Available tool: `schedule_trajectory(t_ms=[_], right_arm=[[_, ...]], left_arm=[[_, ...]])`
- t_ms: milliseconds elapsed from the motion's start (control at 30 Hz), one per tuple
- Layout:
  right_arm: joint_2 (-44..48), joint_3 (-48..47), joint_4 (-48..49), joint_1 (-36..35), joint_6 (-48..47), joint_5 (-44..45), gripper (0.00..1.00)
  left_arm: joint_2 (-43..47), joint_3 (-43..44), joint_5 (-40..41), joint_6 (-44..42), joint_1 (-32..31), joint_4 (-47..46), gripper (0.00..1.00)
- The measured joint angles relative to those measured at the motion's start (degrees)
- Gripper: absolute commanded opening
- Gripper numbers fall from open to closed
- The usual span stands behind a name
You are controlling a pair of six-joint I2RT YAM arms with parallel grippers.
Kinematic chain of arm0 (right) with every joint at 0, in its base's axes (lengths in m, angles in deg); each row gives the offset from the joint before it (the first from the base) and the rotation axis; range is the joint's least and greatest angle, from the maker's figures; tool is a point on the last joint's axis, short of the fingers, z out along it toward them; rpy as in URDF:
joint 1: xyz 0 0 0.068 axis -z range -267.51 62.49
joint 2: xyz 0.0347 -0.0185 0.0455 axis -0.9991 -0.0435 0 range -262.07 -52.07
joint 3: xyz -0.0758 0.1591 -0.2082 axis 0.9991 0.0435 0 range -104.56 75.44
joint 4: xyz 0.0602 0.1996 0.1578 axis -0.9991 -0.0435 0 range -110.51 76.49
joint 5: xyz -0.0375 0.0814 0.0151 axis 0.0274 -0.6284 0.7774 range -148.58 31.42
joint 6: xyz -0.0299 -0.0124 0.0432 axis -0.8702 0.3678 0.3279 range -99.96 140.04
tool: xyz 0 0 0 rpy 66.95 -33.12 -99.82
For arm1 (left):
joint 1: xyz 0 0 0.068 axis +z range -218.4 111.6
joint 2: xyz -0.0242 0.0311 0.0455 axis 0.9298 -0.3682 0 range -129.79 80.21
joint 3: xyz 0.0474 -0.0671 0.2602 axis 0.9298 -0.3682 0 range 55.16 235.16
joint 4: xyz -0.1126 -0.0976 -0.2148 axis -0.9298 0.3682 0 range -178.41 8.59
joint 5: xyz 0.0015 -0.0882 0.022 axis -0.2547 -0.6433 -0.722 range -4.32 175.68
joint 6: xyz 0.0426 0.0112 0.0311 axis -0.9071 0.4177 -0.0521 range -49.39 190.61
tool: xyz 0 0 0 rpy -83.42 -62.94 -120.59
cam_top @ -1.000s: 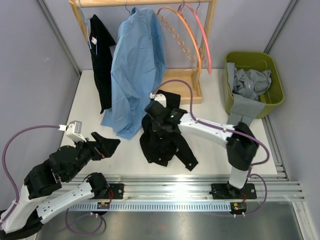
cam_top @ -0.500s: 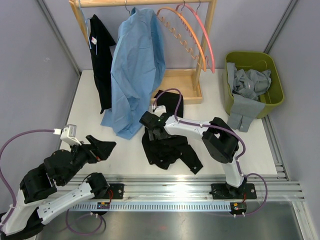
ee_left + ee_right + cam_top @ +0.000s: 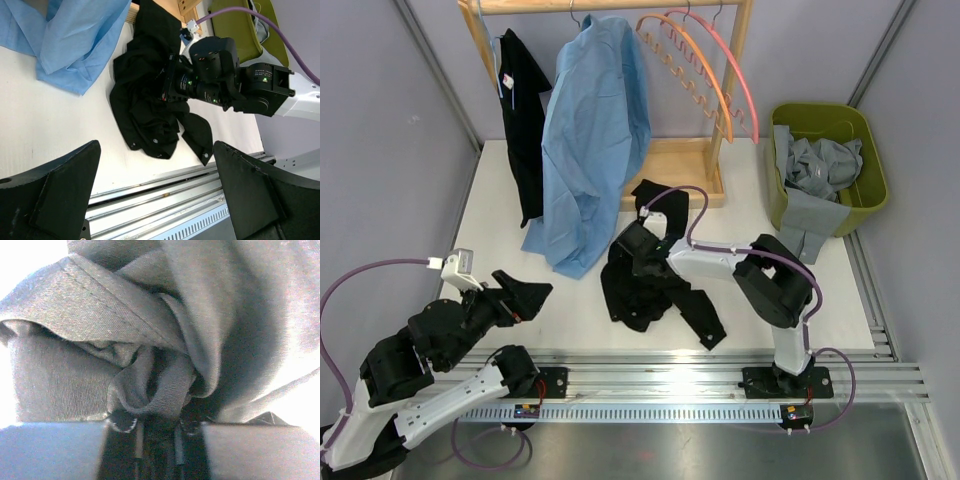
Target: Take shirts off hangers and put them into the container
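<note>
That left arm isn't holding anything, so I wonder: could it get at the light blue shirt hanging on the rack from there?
Probably its lower hem, yes: the open left gripper points toward the light blue shirt, with only bare table between them. The high collar looks doubtful.

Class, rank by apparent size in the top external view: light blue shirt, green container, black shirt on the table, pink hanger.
1. light blue shirt
2. container and black shirt on the table: look alike, unranked
3. pink hanger
</note>
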Motion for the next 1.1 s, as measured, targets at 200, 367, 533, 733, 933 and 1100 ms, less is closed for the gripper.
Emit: schedule_trajectory(t_ms=[200, 367, 533, 733, 933, 1100], right_arm=[[1.68, 5.88, 13.60, 3.85, 3.85, -6.51, 0.00], [6.03, 10.84, 17.62, 4.26, 6.69, -6.29, 0.00], [16.61, 16.13, 2.01, 5.33, 7.93, -0.90, 0.00], [33.94, 15.21, -14.71, 14.40, 6.47, 7.89, 0.00], [42.82, 5.84, -21.40, 28.24, -1.38, 13.64, 0.00], [45.27, -7.10, -22.40, 41.33, -10.16, 15.54, 0.00]], left_arm=[[0.00, -0.13, -0.02, 0.07, 0.00, -0.13, 0.99], [-0.15, -0.31, -0.09, 0.20, 0.00, -0.28, 0.99], [-0.61, -0.42, -0.15, 0.20, 0.00, -0.37, 0.99], [-2.14, -0.70, -0.59, 0.15, 0.00, -1.44, 0.99], [-4.09, -0.74, -1.22, -0.04, 0.00, -3.06, 0.99], [-5.03, -0.74, -1.57, -0.11, 0.00, -3.63, 0.99]])
